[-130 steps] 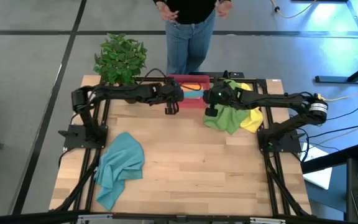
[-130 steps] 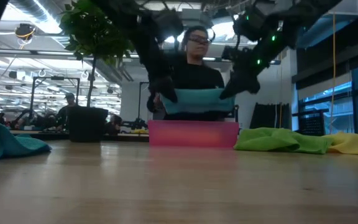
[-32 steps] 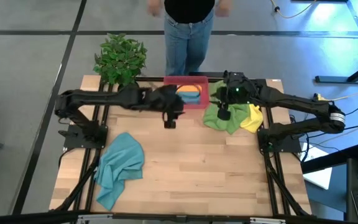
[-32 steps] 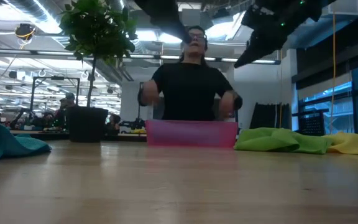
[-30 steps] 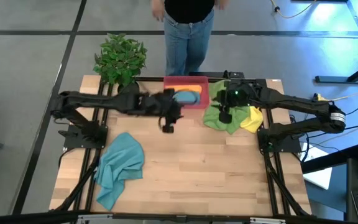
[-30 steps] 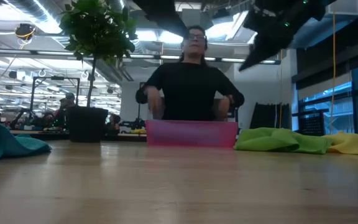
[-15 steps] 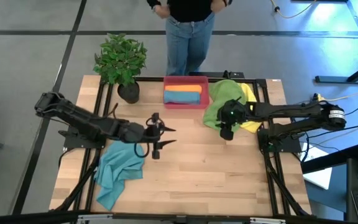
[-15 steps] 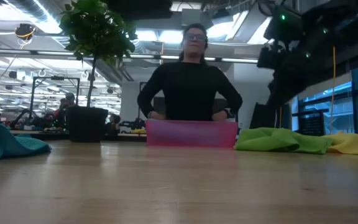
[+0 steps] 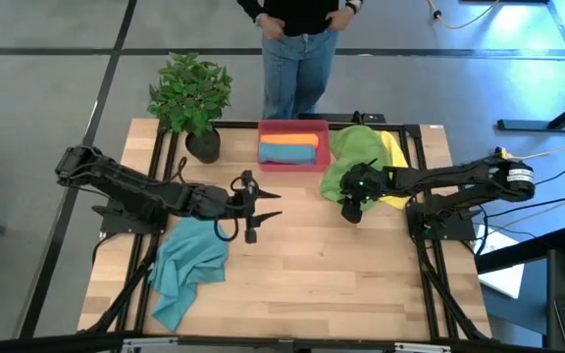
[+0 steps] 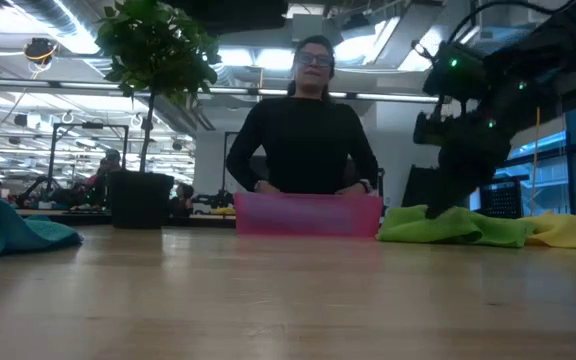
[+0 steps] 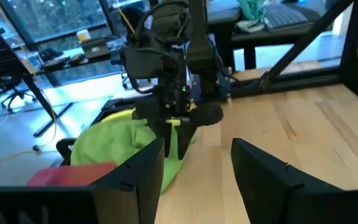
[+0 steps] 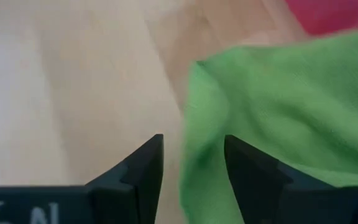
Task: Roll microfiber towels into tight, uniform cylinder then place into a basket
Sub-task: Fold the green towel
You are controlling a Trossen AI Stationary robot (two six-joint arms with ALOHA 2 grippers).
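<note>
The red-pink basket (image 9: 292,126) stands at the table's far edge with an orange roll (image 9: 287,140) and a teal roll (image 9: 287,155) lying in it. A crumpled green towel (image 9: 346,157) lies to its right, partly on a yellow towel (image 9: 392,147). My right gripper (image 12: 192,162) is open, low over the green towel's near-left edge (image 12: 197,124), fingers pointing down. My left gripper (image 9: 275,207) hangs open and holds nothing above the table's middle left, pointing right. A loose teal towel (image 9: 189,260) lies heaped at the near left. My right gripper's open fingers (image 12: 145,165) straddle the green towel's near-left edge from above. I cannot tell whether they touch the cloth, which lies slack on the table.
A potted plant (image 9: 189,93) stands at the far left corner. A person (image 9: 297,39) stands behind the basket at the far edge. Bare wood (image 9: 312,275) spreads across the middle and near part of the table.
My left gripper has drawn back from over the basket toward the near edge, stopping beside the teal towel. My right gripper has come from over the basket's right end toward the near edge and down to the green towel's near-left edge. The teal roll my grippers held over the basket now lies in it; the loose towels have not moved.
</note>
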